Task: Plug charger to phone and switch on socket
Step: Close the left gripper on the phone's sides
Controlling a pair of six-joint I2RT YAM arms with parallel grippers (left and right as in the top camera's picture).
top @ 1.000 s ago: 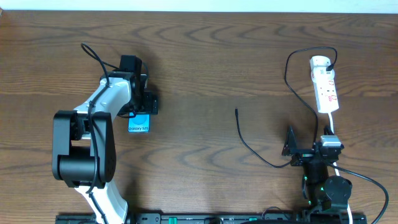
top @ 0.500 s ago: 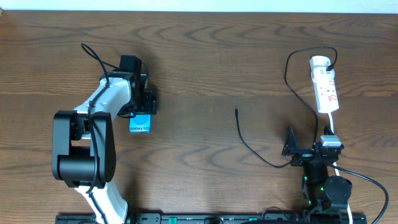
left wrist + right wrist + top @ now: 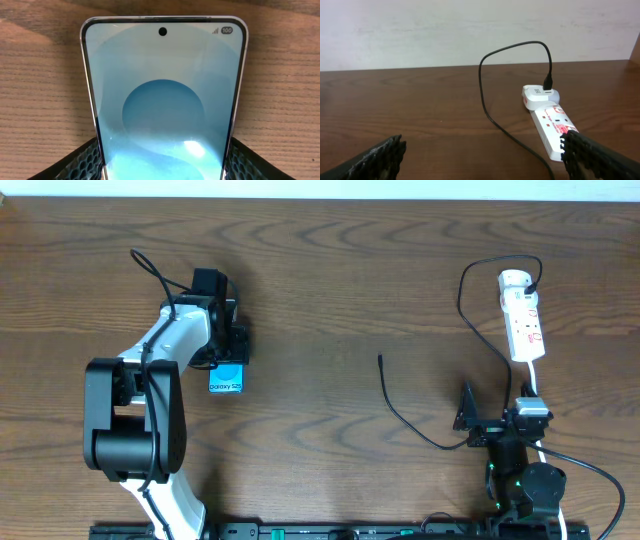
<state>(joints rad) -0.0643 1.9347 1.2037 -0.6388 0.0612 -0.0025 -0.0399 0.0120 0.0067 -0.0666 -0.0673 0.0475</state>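
The phone point(image 3: 228, 381) lies flat on the wooden table at the left, its blue-turquoise screen point(image 3: 162, 100) facing up. My left gripper point(image 3: 228, 365) straddles its middle, and its fingers point(image 3: 80, 160) press against both long edges, so it is shut on the phone. The charger point(image 3: 402, 418) is a thin black cable; its free tip point(image 3: 380, 359) rests on the table mid-right, and the cable point(image 3: 485, 95) loops to a white adapter point(image 3: 540, 95) on the far end of the socket point(image 3: 525, 325). My right gripper point(image 3: 498, 408) hovers open just short of the socket point(image 3: 550, 127) and holds nothing.
The socket's white lead point(image 3: 535, 385) runs back under my right arm toward the table's front edge. A pale wall point(image 3: 470, 30) rises behind the table's far edge. Bare wood point(image 3: 310, 380) lies between the phone and the charger tip.
My left gripper's fingers have closed in on the phone, and the phone has slid slightly to the right. The right arm, charger and socket have not moved.
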